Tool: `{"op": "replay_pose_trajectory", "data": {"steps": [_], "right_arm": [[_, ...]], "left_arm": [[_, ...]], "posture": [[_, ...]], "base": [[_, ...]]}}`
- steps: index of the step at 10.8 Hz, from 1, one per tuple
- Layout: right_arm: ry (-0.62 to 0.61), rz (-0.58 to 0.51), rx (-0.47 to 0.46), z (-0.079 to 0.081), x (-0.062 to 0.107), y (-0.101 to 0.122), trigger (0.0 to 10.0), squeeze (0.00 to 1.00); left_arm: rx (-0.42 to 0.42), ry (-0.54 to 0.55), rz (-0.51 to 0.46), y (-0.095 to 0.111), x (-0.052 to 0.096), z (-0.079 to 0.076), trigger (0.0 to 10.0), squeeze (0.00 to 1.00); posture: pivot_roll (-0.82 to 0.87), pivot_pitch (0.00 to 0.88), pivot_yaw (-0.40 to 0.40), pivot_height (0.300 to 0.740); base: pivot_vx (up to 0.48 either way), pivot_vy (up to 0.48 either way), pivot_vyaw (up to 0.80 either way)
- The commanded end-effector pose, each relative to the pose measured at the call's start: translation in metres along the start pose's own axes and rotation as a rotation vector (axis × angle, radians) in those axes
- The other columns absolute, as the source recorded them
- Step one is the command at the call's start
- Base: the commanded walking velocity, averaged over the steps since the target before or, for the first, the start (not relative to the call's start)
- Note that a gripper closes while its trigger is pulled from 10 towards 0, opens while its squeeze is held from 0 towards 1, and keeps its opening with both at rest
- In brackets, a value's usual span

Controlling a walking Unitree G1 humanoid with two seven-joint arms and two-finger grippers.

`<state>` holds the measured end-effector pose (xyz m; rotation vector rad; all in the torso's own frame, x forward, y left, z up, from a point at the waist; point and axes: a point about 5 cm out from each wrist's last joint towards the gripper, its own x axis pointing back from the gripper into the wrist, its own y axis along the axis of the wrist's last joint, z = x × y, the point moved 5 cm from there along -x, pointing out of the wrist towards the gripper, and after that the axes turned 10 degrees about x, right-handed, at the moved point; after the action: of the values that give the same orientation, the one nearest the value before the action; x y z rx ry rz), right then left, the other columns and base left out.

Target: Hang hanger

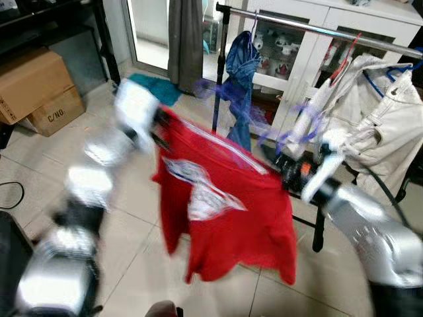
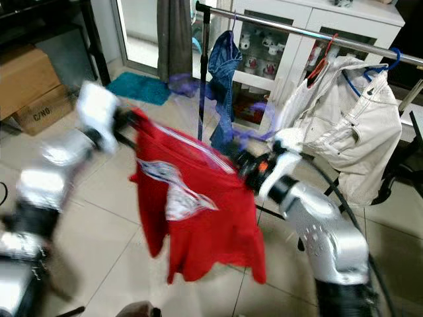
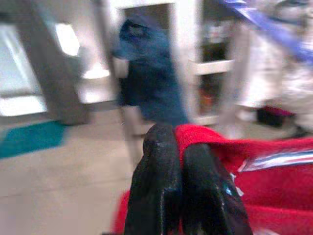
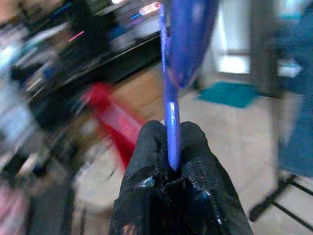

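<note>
A red shirt (image 1: 228, 214) and a purple hanger (image 4: 171, 122) hang in the air between the robot's two arms, in front of a metal clothes rail (image 1: 317, 30), above a tiled floor (image 1: 132, 264). The left gripper (image 3: 178, 147) is clenched on the shirt's upper left corner, red cloth bunched against its black fingers (image 3: 156, 186). The right gripper (image 4: 171, 142) is closed on the hanger's thin purple stem, near the shirt's upper right corner; motion blur makes the hanger's full outline hard to trace. On the rail hang a blue denim garment (image 1: 239, 72) towards its left end and a white jacket (image 1: 383, 125) towards its right. Cardboard boxes (image 1: 33, 89) sit on the floor at far left.
</note>
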<state>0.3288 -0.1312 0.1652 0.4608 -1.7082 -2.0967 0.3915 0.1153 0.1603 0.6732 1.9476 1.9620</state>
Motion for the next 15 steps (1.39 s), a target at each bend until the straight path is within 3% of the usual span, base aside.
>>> {"op": "replay_pose_trajectory", "data": {"steps": [1, 4, 5, 6, 7, 8, 9, 10, 11, 12, 13, 14, 15], "right_arm": [[-0.110, -0.026, -0.040, -0.018, 0.002, 0.006, 0.0, 0.00], [-0.266, -0.156, -0.181, -0.034, -0.010, 0.025, 0.0, 0.00], [-0.275, -0.112, -0.034, -0.033, -0.013, 0.024, 0.0, 0.00], [-0.305, -0.118, -0.056, -0.035, -0.013, 0.023, 0.0, 0.00], [-0.352, -0.174, -0.102, -0.043, -0.010, 0.030, 0.0, 0.00], [-0.385, -0.242, -0.267, -0.050, -0.007, 0.034, 0.0, 0.00], [-0.376, -0.167, 0.035, -0.048, -0.007, 0.034, 0.0, 0.00], [-0.366, -0.120, 0.113, -0.046, -0.008, 0.026, 0.0, 0.00], [-0.360, -0.056, 0.230, -0.045, -0.011, 0.016, 0.0, 0.00], [-0.356, -0.054, 0.226, -0.042, -0.014, 0.015, 0.0, 0.00], [-0.301, -0.129, 0.157, -0.029, -0.024, 0.025, 0.0, 0.00], [-0.289, -0.251, -0.067, -0.025, -0.028, 0.044, 0.0, 0.00], [-0.252, -0.464, -0.416, -0.031, -0.024, 0.075, 0.0, 0.00]], "left_arm": [[-0.001, -0.106, -0.025, 0.010, -0.004, -0.032, 0.0, 0.00], [0.016, -0.305, 0.014, -0.003, -0.009, -0.109, 0.0, 0.00], [0.036, -0.332, -0.008, 0.003, -0.006, -0.117, 0.0, 0.00], [0.090, -0.384, -0.060, 0.018, 0.002, -0.122, 0.0, 0.00], [0.066, -0.393, -0.041, 0.017, 0.008, -0.116, 0.0, 0.00], [0.089, -0.377, -0.041, 0.016, 0.012, -0.110, 0.0, 0.00], [0.281, -0.410, -0.179, 0.046, 0.021, -0.106, 0.0, 0.00], [0.487, -0.427, -0.400, 0.096, 0.036, -0.092, 0.0, 0.00], [0.502, -0.383, -0.498, 0.124, 0.042, -0.071, 0.0, 0.00], [0.465, -0.355, -0.501, 0.131, 0.041, -0.064, 0.0, 0.00], [0.434, -0.336, -0.434, 0.121, 0.037, -0.063, 0.0, 0.00], [0.416, -0.289, -0.342, 0.100, 0.030, -0.061, 0.0, 0.00], [0.356, -0.240, -0.180, 0.062, 0.021, -0.063, 0.0, 0.00]], "posture": [[0.11, 0.000, -0.052, 0.740], [0.12, 0.000, -0.048, 0.740], [0.12, 0.000, -0.039, 0.740], [0.12, 0.000, -0.034, 0.740], [0.13, 0.000, -0.033, 0.740], [0.13, 0.000, -0.030, 0.740], [0.12, 0.000, -0.022, 0.740], [0.12, 0.000, -0.029, 0.740], [0.13, 0.000, -0.035, 0.740], [0.13, 0.000, -0.038, 0.740], [0.14, 0.000, -0.037, 0.740], [0.14, 0.000, -0.031, 0.740], [0.14, 0.000, -0.028, 0.740]], "base": [[0.000, 0.000, 0.00], [0.000, 0.000, 0.00], [0.000, 0.000, 0.00], [0.000, 0.000, 0.00], [0.000, 0.000, 0.00], [0.000, 0.000, 0.00], [0.000, 0.000, 0.00], [0.000, 0.000, 0.00], [0.000, 0.000, 0.00], [0.000, 0.000, 0.00], [0.000, 0.000, 0.00], [0.000, 0.000, 0.00], [0.000, 0.000, 0.00]]}}
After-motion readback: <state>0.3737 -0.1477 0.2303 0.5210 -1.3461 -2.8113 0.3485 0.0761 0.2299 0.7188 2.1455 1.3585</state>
